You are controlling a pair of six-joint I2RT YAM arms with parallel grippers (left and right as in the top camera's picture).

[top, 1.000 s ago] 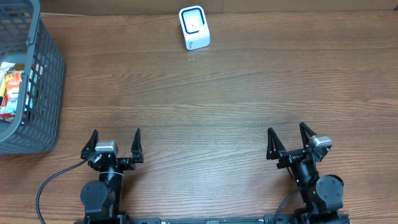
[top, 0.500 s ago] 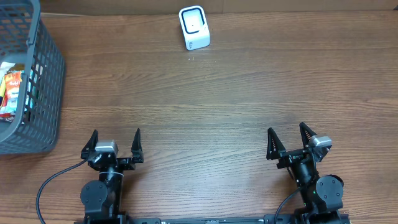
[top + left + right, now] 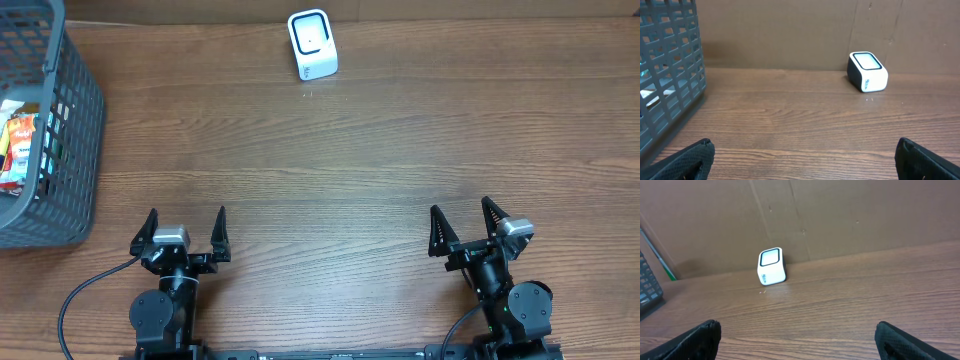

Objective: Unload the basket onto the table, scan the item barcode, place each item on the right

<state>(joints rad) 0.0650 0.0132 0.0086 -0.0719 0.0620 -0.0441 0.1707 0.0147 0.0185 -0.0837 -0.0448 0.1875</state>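
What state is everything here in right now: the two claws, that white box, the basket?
Left gripper: open, empty.
Right gripper: open, empty.
Barcode scanner: upright at the far edge of the table, untouched.
Grey basket: upright at the left, holding packets.
Packets: lying inside the basket.

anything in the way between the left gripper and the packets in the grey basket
Only the side wall of the grey plastic mesh basket: the colourful packets lie inside it, so the open left gripper must come over the rim. Nothing else visible stands between them.
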